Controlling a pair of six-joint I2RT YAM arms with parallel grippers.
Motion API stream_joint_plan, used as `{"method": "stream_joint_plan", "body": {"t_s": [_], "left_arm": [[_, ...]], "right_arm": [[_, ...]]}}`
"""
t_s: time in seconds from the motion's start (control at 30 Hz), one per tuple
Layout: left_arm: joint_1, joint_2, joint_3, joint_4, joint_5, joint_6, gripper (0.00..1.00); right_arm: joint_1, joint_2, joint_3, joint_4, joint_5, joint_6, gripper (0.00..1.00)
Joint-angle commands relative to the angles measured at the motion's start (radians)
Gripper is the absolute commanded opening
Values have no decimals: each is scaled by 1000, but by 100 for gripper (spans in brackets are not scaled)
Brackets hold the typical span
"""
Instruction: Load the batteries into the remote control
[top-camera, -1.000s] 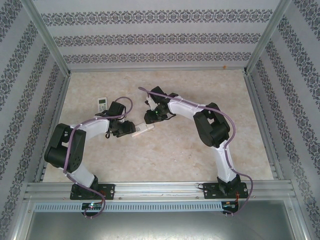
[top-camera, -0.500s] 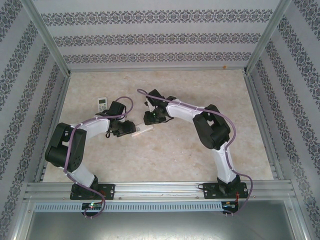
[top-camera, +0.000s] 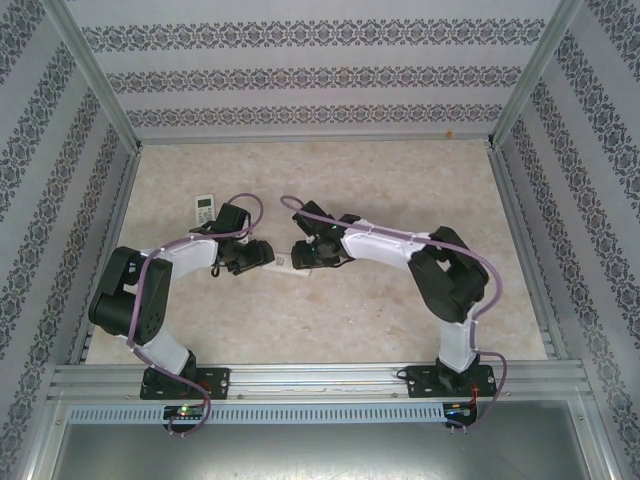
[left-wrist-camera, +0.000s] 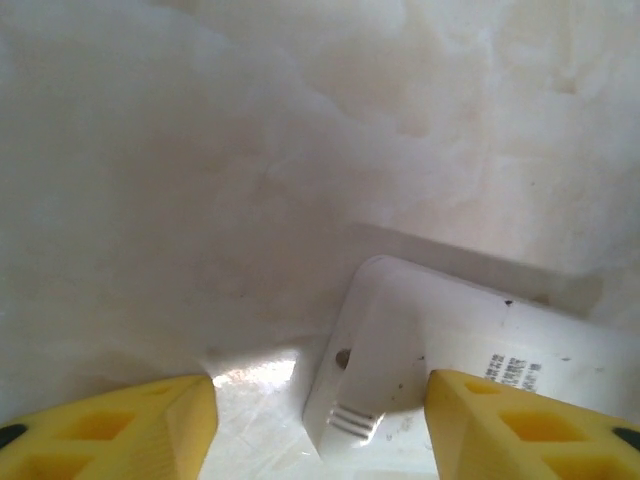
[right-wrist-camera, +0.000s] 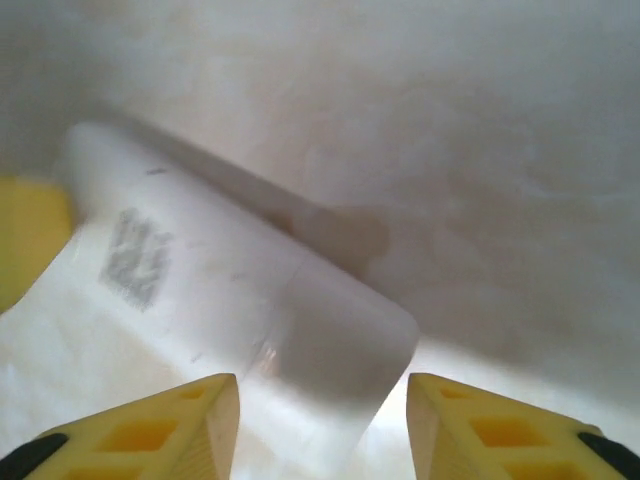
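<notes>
The white remote control lies back side up on the table between my two grippers. In the left wrist view one end of it, with a printed label and a ribbed latch, sits between my left gripper's yellow fingers; there is a gap on the left, and the jaws are open. The right wrist view has its other rounded end between my right gripper's fingers, with space on both sides and the jaws open. Both grippers face each other over it. The batteries are out of view.
A small white device with a dark window lies at the back left, behind the left arm. Patterned walls with metal posts fence the beige table. Open tabletop lies to the back and to the right.
Both grippers have opened wider. The right gripper has come nearer, over the remote's end. The remote, tilted up in the left gripper before, now rests flat.
</notes>
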Motion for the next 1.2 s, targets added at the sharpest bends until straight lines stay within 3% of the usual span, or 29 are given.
{"method": "stream_joint_plan", "body": {"t_s": [0.0,0.07,0.17,0.37,0.47,0.6,0.77,0.83,0.9,1.0,1.17], "left_arm": [[-10,2,-46,136,-42,-12,66],[-6,-47,-61,134,-60,-20,72],[5,-133,-94,126,-92,-37,80],[54,-270,-167,126,-70,-103,88],[86,-293,-201,175,16,-153,89],[104,-286,-235,269,135,-225,89],[126,-260,-263,360,211,-305,89],[137,-245,-265,369,232,-328,90],[148,-232,-276,421,275,-366,89],[150,-207,-280,519,347,-415,78],[150,-171,-284,600,404,-457,57]], "right_arm": [[-11,-82,-8,40,182,-325,64],[-16,-57,27,26,150,-545,75],[-22,20,93,-28,91,-753,81],[-14,149,199,-123,-105,-852,87],[-4,187,205,-115,-141,-845,87],[18,253,228,-110,-68,-838,84],[33,287,260,-108,-53,-822,62],[33,263,261,-107,-81,-805,52],[29,205,244,-77,-163,-747,49],[23,146,204,13,-364,-606,49],[33,145,213,75,-495,-424,50]]}}
